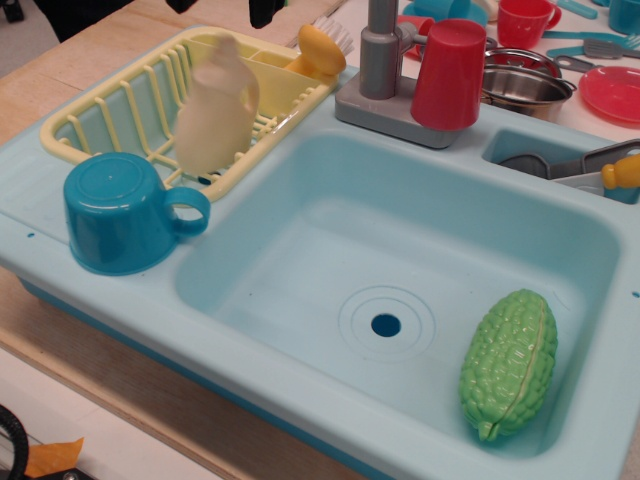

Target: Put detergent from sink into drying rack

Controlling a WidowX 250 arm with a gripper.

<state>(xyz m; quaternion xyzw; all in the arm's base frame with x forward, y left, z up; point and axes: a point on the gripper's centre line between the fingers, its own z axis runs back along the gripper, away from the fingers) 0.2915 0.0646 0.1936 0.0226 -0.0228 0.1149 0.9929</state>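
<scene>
Detergent (pixel 217 107), a cream-white plastic jug-shaped bottle with a narrow neck, appears motion-blurred and tilted inside the pale yellow slatted plastic drying rack (pixel 105 108), its base near the rack floor, so its handle and exact contact with the prongs cannot be made out. The gripper (pixel 268 10) is cut off by the top frame edge above the rack, showing only dark fragments clear of the bottle; how far it is open cannot be told. Beside the rack, the large light-blue rectangular plastic sink (pixel 300 240) holds a bumpy green gourd (pixel 509 364), and an upturned blue plastic mug (pixel 126 212) stands on the sink's rim just in front of the rack.
</scene>
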